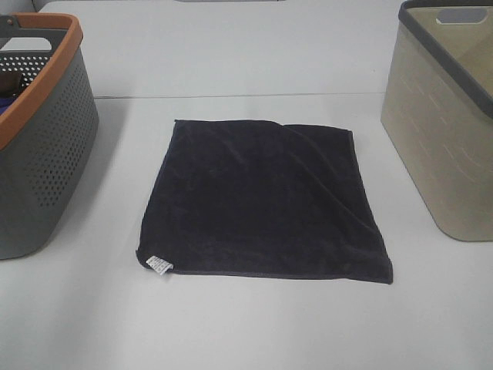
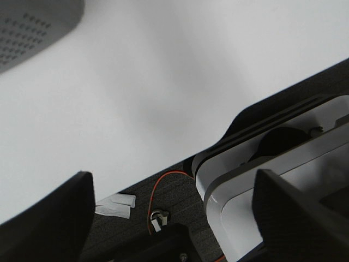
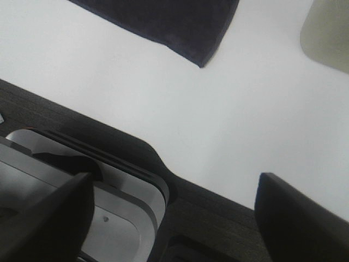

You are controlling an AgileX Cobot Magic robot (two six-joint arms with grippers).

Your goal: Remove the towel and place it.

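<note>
Your towel (image 1: 262, 202) lies flat and spread on the white table (image 1: 231, 69), roughly midway between the two baskets, touching neither. Its small white tag (image 1: 159, 265) sits at the near corner on the side of the grey basket with the orange rim (image 1: 46, 146); the beige basket with the dark rim (image 1: 443, 146) stands well apart on the other side. A slight diagonal crease runs across the cloth from its far edge.

Neither arm appears in the high view.

Your left gripper (image 2: 174, 218) shows two dark fingers (image 2: 49, 224) set wide apart with nothing between them. Beyond those fingers you see bare table, a corner of the perforated grey basket, and, close under them, the dark base edge with a red wire (image 2: 161, 183) and a white housing (image 2: 262, 169). The towel is out of that view.

Your right gripper (image 3: 174, 218) likewise has its fingers (image 3: 297, 218) spread wide and empty. One corner of the towel lies well ahead of those fingertips, untouched, with bare table between. The beige basket's side shows beyond the same fingers, off to one side of the towel corner.
</note>
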